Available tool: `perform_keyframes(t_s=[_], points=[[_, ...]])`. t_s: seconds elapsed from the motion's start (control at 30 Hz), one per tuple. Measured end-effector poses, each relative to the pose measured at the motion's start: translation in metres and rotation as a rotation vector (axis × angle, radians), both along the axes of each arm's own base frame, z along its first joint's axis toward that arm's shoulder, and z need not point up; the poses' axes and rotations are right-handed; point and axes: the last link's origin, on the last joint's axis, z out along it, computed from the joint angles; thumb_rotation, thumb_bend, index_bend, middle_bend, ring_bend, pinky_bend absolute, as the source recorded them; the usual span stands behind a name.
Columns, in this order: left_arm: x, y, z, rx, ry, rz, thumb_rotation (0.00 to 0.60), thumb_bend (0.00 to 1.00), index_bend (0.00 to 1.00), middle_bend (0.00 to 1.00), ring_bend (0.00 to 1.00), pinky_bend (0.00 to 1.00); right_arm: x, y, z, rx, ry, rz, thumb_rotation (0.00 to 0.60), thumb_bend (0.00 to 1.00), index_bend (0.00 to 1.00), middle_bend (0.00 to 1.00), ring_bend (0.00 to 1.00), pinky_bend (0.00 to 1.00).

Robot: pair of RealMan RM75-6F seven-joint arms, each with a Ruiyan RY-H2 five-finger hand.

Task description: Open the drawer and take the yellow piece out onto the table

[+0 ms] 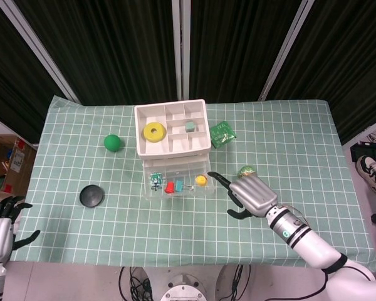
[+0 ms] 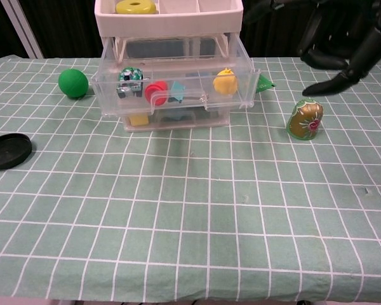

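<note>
Yellow piece [image 2: 225,82] sits in the right end of the pulled-out clear drawer [image 2: 178,105], just behind the front wall. Seen through plastic, so the outline is soft; roundish with a small nub on top, no clear long axis. Head view shows it only as a small yellow dot [image 1: 201,180].

Drawer sticks out from the white organizer [image 1: 171,127] toward the robot, long axis left-right. Also inside: a green-patterned piece [image 2: 128,77], a red piece [image 2: 154,88] and a teal piece [image 2: 176,91]. A lower drawer holds another yellow block [image 2: 137,119], blurred through two layers of plastic.

Right hand [image 1: 250,196]: head view shows it right of the drawer, palm down, fingers spread, one fingertip near the drawer's right corner, holding nothing. It isn't touching the drawer. Chest view cuts it off at the top edge [image 2: 343,41]: dark fingers, loosely apart, above the gold-green foil figure [image 2: 305,119], which the hand partly hides in head view.

Left hand [image 1: 1,222]: bottom-left corner of head view only, off the table, partly cropped, fingers apart, holding nothing.

Yellow ring [image 1: 153,132] in the top tray, green ball [image 2: 73,82] and black lid [image 2: 8,151] on the cloth to the left.
</note>
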Motion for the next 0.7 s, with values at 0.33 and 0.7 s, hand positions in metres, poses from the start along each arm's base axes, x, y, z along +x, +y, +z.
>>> perform_keyframes(t_s=[0.33, 0.7], points=[[0.001, -0.006, 0.002, 0.003, 0.006, 0.011, 0.6, 0.0, 0.35, 0.21, 0.15, 0.19, 0.055, -0.04, -0.016, -0.092, 0.14, 0.126, 0.6, 0.15, 0.34, 0.93, 0.99, 1.0], [0.0, -0.006, 0.002, -0.002, 0.008, 0.025, 0.6, 0.0, 0.35, 0.21, 0.15, 0.19, 0.089, -0.07, -0.055, -0.161, 0.353, 0.169, 0.6, 0.02, 0.36, 0.94, 1.0, 1.0]])
